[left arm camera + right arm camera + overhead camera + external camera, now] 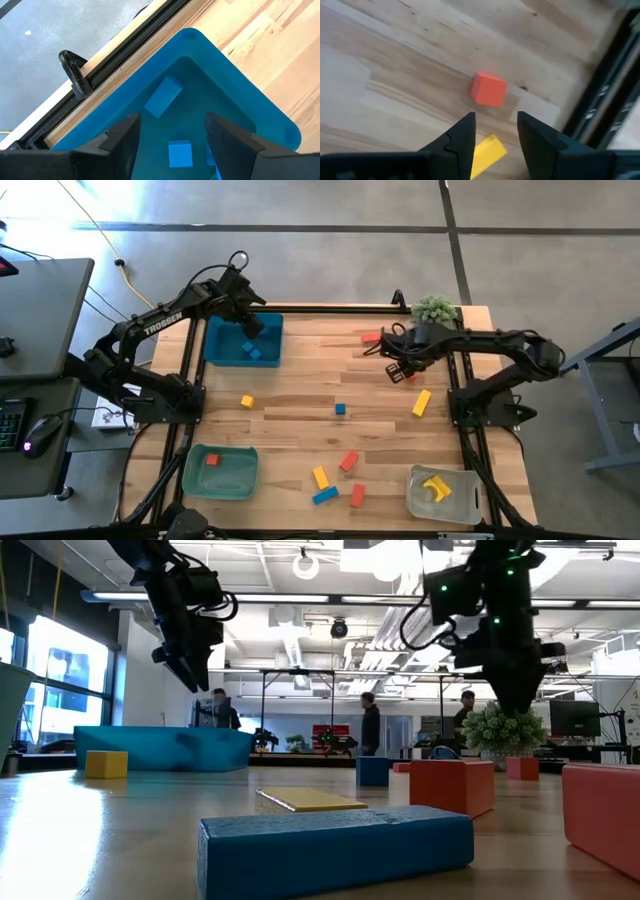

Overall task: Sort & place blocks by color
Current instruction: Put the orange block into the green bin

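My left gripper [252, 327] hangs open and empty over the blue bin [214, 345]. Its wrist view shows a blue bar [163, 97] and a blue cube [180, 152] lying on the bin's floor, below the gripper [172, 120]. My right gripper [400, 368] is open and empty above the table's far right part. Its wrist view looks down past the gripper [495, 120] on a red-orange cube [489, 90] and a yellow bar [485, 150] lying on the wood. Other blocks lie loose on the table: a red one [371, 337], a blue cube [340, 409] and a yellow cube [246, 401].
A green bin [240, 485] at the near left holds a red block [212, 460]. A clear bin [465, 505] at the near right holds yellow pieces [436, 488]. Several red, yellow and blue blocks lie near the front edge [335, 480]. A small plant [434, 308] stands at the far right.
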Tool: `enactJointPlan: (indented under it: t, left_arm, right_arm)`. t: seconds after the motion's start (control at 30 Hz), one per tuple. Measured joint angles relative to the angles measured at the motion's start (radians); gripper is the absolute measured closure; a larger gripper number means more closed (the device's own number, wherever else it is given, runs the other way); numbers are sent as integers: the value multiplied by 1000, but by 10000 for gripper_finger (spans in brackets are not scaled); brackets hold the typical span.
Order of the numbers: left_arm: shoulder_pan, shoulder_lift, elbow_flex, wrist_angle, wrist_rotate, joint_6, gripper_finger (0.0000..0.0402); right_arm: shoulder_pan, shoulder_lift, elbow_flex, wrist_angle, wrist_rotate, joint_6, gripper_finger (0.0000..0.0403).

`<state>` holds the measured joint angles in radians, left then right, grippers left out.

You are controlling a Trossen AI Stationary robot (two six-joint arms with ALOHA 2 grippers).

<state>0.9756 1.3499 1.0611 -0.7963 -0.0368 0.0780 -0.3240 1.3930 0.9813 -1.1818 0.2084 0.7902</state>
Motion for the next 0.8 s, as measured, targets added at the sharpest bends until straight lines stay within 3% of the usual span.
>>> enactJointPlan:
  t: [0.3, 0.6, 0.8]
  left_arm:
    - [0, 0, 0, 2, 1, -41, 193]
    - [0, 0, 0, 15, 0, -54, 194]
    - [0, 0, 0, 54, 0, -94, 194]
  right_arm:
    - [-51, -165, -154, 131, -7, 96, 258]
    - [-98, -177, -273, 293, -64, 100, 209]
    - [-129, -176, -310, 339, -70, 100, 201]
